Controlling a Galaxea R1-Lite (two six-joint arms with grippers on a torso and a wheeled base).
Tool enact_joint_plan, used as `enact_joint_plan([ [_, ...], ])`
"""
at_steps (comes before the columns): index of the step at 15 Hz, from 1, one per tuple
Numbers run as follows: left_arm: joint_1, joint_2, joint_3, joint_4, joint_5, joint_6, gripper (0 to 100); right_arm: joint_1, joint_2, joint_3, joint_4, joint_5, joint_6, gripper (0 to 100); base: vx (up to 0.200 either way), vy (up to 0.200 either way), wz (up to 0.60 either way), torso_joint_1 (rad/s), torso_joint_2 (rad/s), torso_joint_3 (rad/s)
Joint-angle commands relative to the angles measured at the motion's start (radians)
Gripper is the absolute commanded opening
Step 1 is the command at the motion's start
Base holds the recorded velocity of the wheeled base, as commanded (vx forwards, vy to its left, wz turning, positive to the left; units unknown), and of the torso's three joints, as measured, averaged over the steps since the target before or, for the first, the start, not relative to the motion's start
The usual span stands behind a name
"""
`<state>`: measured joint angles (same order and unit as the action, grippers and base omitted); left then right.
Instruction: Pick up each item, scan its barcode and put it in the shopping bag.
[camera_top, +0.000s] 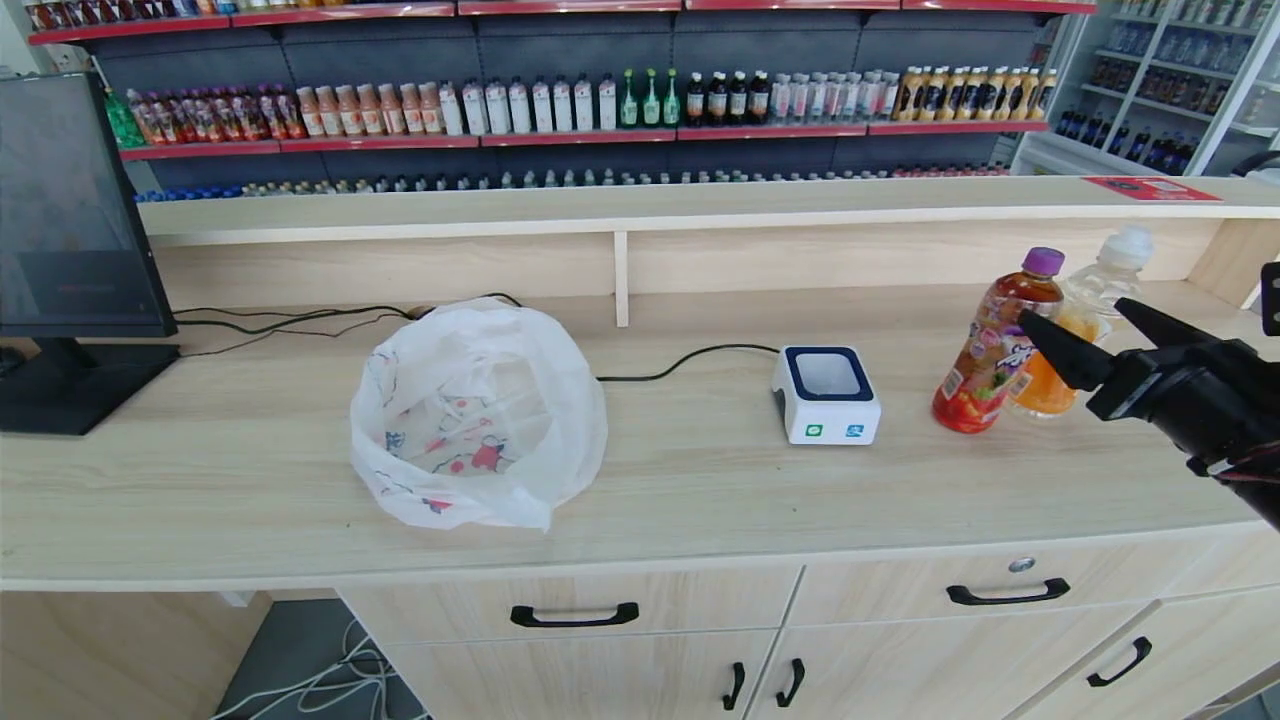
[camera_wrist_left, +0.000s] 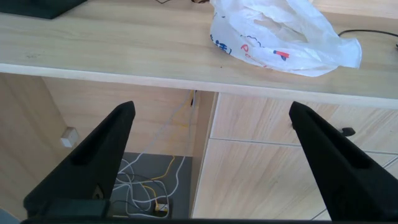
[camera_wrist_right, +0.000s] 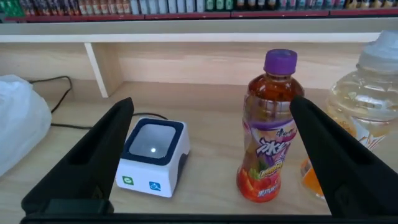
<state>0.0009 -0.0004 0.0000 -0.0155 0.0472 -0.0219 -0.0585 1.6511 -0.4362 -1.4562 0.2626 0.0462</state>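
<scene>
Two items, a purple-capped bottle (camera_top: 995, 345) and a clear bottle (camera_top: 1100, 290), are stood on the tabletop (camera_top: 700, 480) just ahead of the right pincer (camera_top: 1075, 315), which is spread wide and empty. Purple-capped one looks full, so heavy-ish and slick; probably best gripped around the labelled middle.

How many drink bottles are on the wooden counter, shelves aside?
2: a purple-capped brown-tea bottle right of the white scanner box, and a clear white-capped bottle of orange drink just beyond it.
</scene>
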Motion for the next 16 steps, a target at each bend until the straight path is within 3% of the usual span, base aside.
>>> enact_joint_plan([
  [1,0.001,0.0,0.0,0.0,0.0,-0.001,100,-0.041,0.136,0.011,-0.05,0.02,0.001,100,0.0,0.0,0.0,0.0,0.0,0.0],
  [6,0.001,0.0,0.0,0.0,0.0,0.0,100,-0.118,0.269,-0.065,-0.093,0.061,0.015,100,0.0,0.0,0.0,0.0,0.0,0.0],
  [16,0.001,0.0,0.0,0.0,0.0,0.0,100,-0.118,0.466,-0.246,-0.099,0.073,0.009,100,0.0,0.0,0.0,0.0,0.0,0.0],
])
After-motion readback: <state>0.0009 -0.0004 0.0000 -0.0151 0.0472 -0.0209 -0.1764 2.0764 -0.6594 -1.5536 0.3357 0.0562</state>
